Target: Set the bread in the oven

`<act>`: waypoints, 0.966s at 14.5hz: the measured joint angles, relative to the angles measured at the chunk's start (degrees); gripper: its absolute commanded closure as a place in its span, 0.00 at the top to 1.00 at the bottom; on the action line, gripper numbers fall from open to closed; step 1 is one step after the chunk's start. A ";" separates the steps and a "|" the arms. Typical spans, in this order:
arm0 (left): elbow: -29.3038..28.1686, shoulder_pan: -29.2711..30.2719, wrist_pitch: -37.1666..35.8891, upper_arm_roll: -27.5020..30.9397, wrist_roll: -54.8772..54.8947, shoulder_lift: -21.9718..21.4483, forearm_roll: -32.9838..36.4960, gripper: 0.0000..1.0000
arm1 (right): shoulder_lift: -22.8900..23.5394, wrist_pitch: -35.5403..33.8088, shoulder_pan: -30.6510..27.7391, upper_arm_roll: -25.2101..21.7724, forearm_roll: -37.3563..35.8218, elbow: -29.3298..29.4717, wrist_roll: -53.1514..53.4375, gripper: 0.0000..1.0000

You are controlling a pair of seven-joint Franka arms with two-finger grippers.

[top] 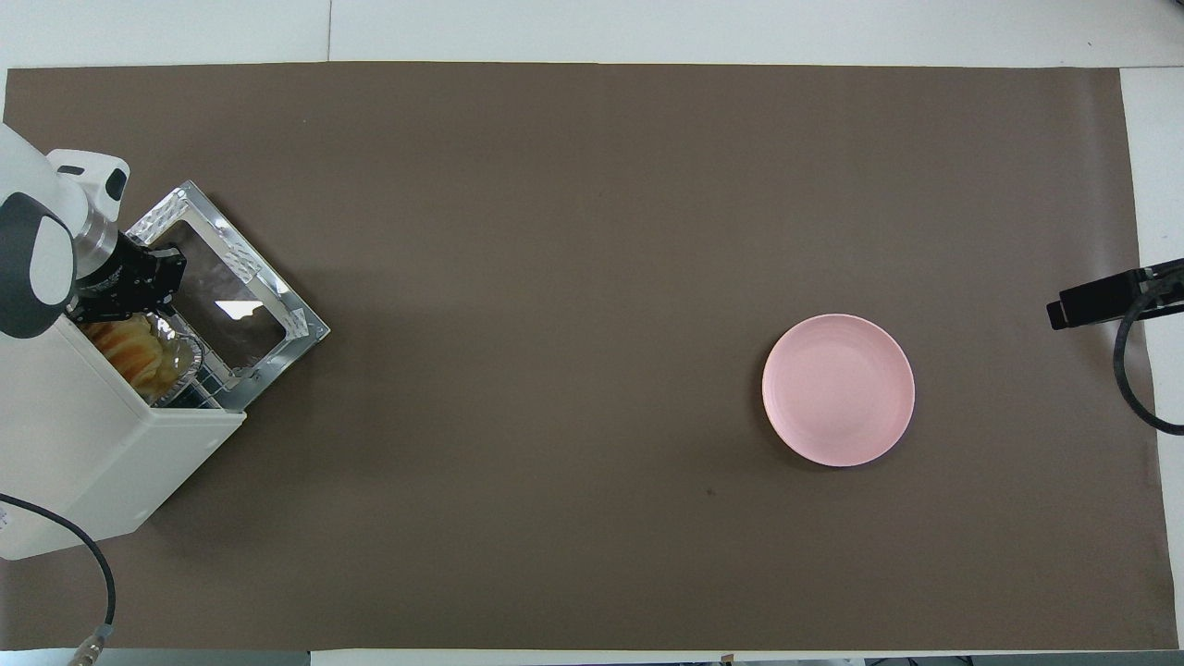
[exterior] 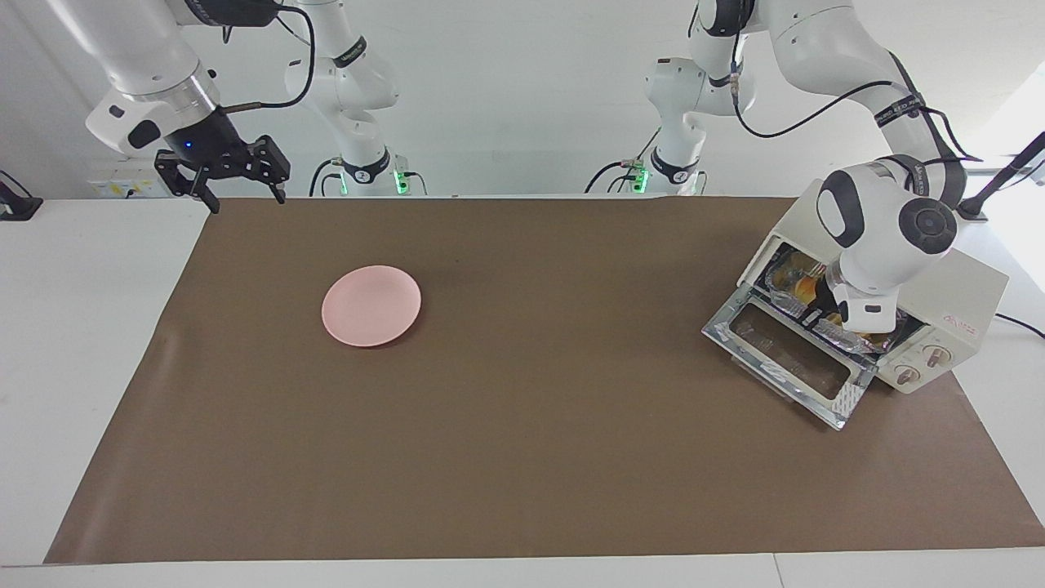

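Note:
The oven (exterior: 959, 286) stands at the left arm's end of the table with its glass door (exterior: 788, 359) dropped open. The bread (top: 129, 350) lies inside it on a crinkled foil tray (top: 182, 363); it also shows through the opening in the facing view (exterior: 804, 286). My left gripper (top: 139, 280) is at the oven's mouth, just over the tray's edge and the door's hinge; its wrist (exterior: 886, 237) hides the hand in the facing view. My right gripper (exterior: 243, 194) is open and empty, raised over the table's edge at the right arm's end, where that arm waits.
A round pink plate (exterior: 371, 305) sits empty on the brown mat (exterior: 522, 457) toward the right arm's end. The oven's open door juts out over the mat. A cable (top: 88, 564) hangs from the left arm at the table's near edge.

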 measured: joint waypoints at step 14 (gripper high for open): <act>6.79 -1.66 -5.22 -0.62 3.44 -2.18 2.29 1.00 | 0.00 0.00 0.00 0.00 0.00 0.00 0.00 1.00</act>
